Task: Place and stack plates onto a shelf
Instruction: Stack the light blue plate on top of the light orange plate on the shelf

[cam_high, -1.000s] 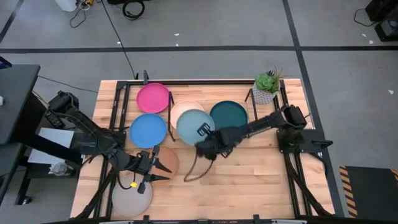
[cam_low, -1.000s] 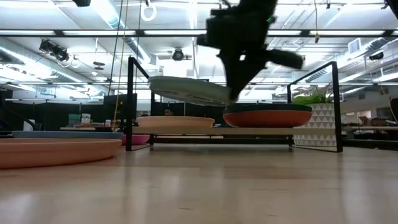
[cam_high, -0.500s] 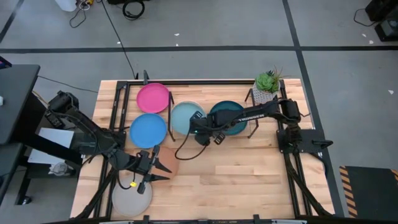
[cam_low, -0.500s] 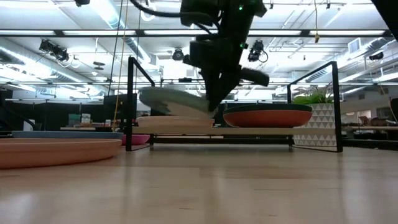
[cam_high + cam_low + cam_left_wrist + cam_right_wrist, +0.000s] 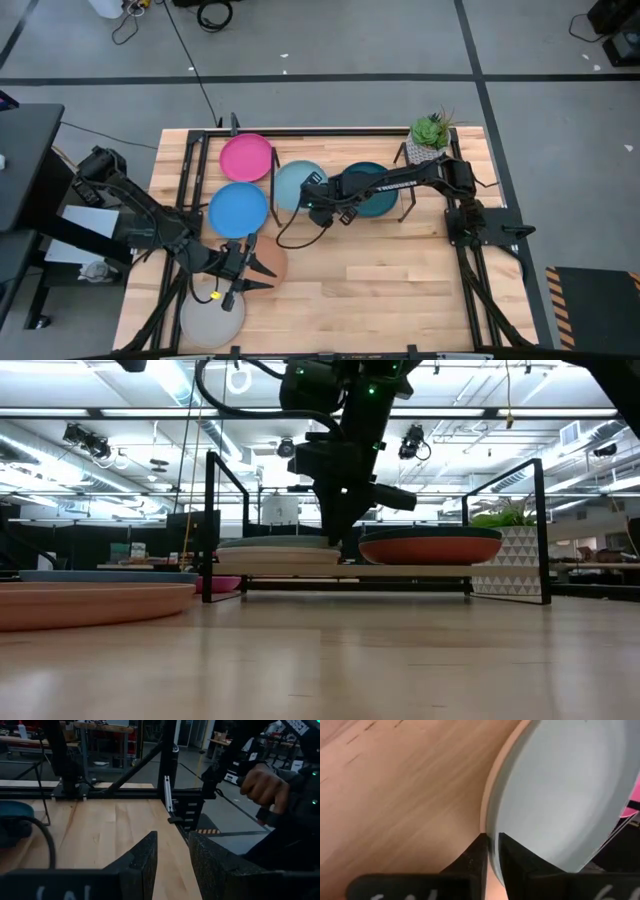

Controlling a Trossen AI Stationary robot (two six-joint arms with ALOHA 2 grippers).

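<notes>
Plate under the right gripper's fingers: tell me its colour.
Pale blue plate, lying on a cream one on the shelf; clearest in the high view.

The right gripper (image 5: 312, 197) is at the edge of the pale blue plate (image 5: 293, 185), which lies on the shelf (image 5: 272, 165) beside the dark teal plate (image 5: 378, 180). The magenta plate (image 5: 245, 157) and blue plate (image 5: 238, 209) lie on the other side of the pale blue plate, away from the teal one.
</notes>
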